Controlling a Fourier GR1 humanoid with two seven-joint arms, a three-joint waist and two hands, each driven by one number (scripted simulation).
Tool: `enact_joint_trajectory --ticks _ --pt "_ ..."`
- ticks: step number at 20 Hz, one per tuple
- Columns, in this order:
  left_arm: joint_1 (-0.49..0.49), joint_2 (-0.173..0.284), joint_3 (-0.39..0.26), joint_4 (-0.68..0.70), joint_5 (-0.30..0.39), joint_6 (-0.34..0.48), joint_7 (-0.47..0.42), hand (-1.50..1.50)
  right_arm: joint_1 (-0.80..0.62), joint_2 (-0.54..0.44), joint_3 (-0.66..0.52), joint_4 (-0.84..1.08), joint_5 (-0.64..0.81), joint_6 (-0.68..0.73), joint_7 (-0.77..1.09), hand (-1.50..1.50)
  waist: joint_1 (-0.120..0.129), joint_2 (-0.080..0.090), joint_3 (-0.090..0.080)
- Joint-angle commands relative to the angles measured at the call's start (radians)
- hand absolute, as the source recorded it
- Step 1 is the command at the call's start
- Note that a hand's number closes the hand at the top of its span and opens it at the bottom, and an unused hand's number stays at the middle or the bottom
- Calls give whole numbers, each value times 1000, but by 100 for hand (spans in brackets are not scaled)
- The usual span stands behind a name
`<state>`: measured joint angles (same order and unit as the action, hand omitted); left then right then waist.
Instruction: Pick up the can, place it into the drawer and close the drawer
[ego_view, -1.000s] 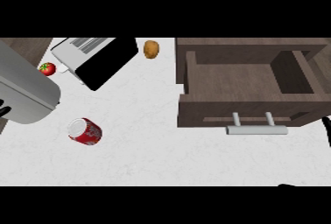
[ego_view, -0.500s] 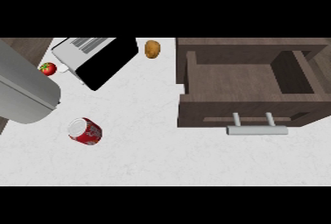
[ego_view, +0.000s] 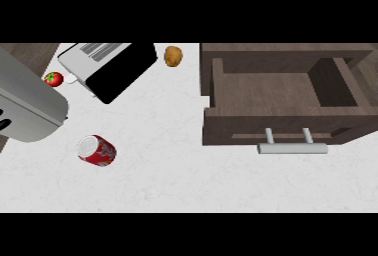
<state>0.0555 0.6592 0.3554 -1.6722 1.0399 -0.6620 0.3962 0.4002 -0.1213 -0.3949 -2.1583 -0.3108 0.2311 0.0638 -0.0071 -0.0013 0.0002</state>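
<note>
A red can (ego_view: 97, 150) stands upright on the white counter (ego_view: 184, 180) at the left, its silver top turned up. The dark wooden drawer (ego_view: 284, 97) stands pulled open at the upper right, with nothing inside and its silver handle (ego_view: 291, 147) facing me. A grey object stands at the left edge just above the can, apart from it. Only a black sliver of the left hand (ego_view: 3, 122) shows at the edge. The right hand is out of sight.
A white and black appliance (ego_view: 111, 67) lies at the upper left. A red tomato (ego_view: 53, 79) sits beside it, and a brown potato (ego_view: 173, 56) lies between it and the drawer.
The black tips of the right hand at the right and lower edges have gone from view. The left hand has come back into view at the left edge. The can and the drawer have not moved.
</note>
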Motion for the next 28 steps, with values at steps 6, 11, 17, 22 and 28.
enact_joint_trajectory --ticks 6,11,17,22,28 --pt "-115 -84 -73 49 -68 82 73 -150 63 20 -87 -8 -57 98 -20 -150 -3 0 0" --pt "-170 -136 -86 92 -153 93 66 -150 29 32 -100 1 -31 109 -7 -150 -1 1 0" --pt "-91 -238 -110 168 -368 -12 -86 -150 24 -11 -175 -53 -142 116 96 -150 1 1 -1" --pt "-194 -275 -104 328 -522 -28 -211 -150 2 37 -168 20 -60 173 7 -150 0 2 -1" --pt "-199 -292 -95 391 -604 -10 -277 -150 20 60 -210 -5 -96 207 39 -150 2 1 0"
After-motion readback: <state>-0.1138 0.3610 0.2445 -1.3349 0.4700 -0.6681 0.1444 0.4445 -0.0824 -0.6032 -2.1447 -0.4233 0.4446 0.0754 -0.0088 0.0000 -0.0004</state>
